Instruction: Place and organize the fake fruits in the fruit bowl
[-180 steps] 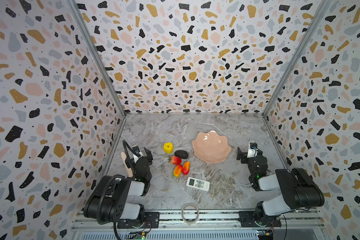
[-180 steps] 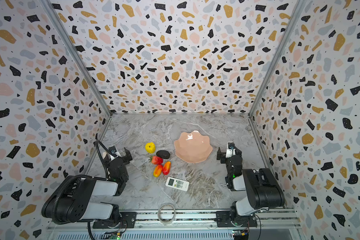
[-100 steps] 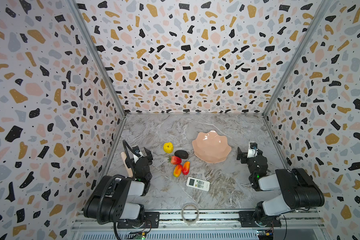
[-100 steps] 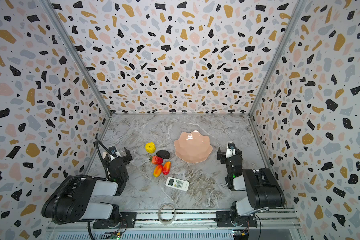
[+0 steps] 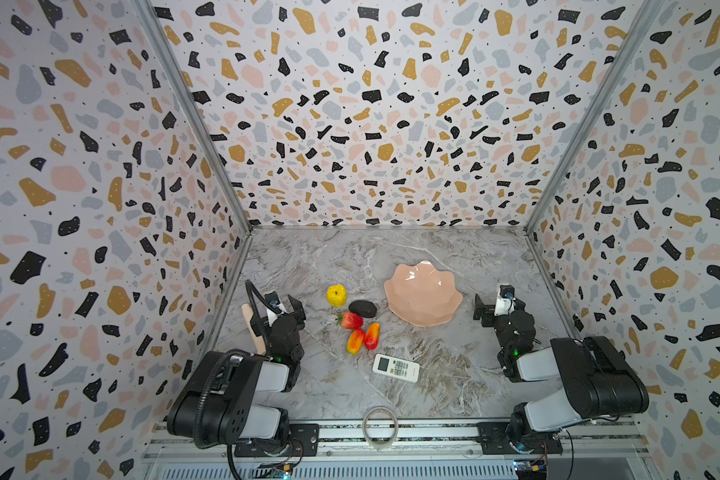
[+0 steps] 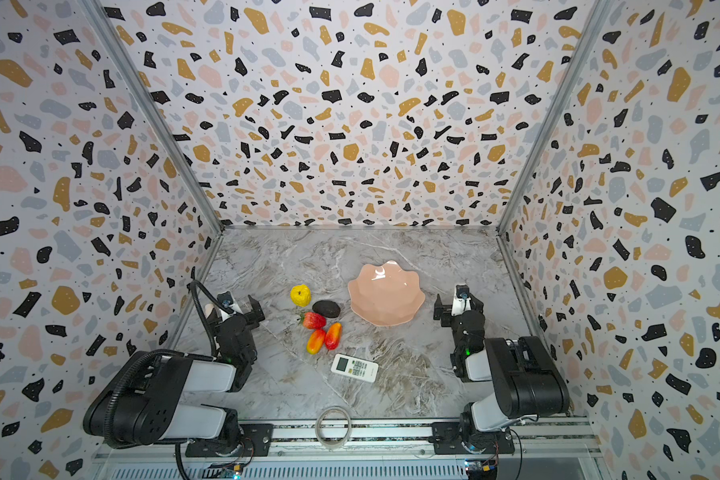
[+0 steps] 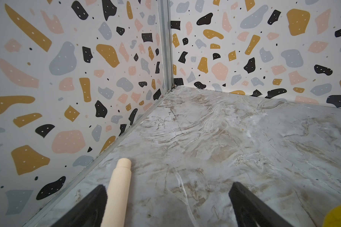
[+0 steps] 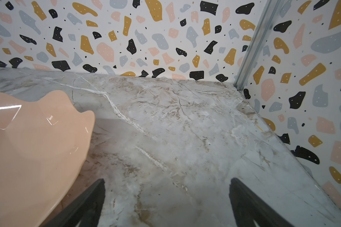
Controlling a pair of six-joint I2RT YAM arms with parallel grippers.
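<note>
**Opening step: fruit bowl bare, first pick not yet begun**

Judged to be the very start of the task. In both top views, fruit bowl (image 5: 422, 291) glossy and with nothing inside, flat on the counter (image 5: 333, 395).

All five fruits on the counter on the left-arm side of the fruit bowl:
- dark oval fruit (image 5: 362, 308) just beside the scalloped rim
- yellow fruit (image 5: 336, 295) next to it, farther from the bowl
- strawberry (image 5: 351, 320) touching or nearly touching the dark oval
- a mango (image 5: 371, 336) with a second mango (image 5: 355, 341) tight against it, nearer the arm bases than the bowl

Left fingers (image 7: 248, 206) spread wide, pinching nothing, low over the counter and farther from the bowl than the whole cluster. Pale rod (image 7: 118, 192) lying along one finger, not clamped. Only an edge of the yellow fruit (image 7: 339, 216) in the left wrist view.

Right fingers (image 8: 246, 204) likewise spread wide and empty, on the opposite side of the bowl from the fruits, close to its rim.

Next move, as a judgement:
- Turn the left fingers toward the bowl and pick an outer fruit, likely the yellow one or the strawberry.
- Straddle it without nudging the neighbours.
- Close gently, lift clear, carry over the rim and let go low, since round plastic would probably roll on that slick dish.
- Leave alone the remote (image 5: 395, 368) and the tape ring (image 5: 380, 428), both nearer the arm bases than the bowl.
</note>
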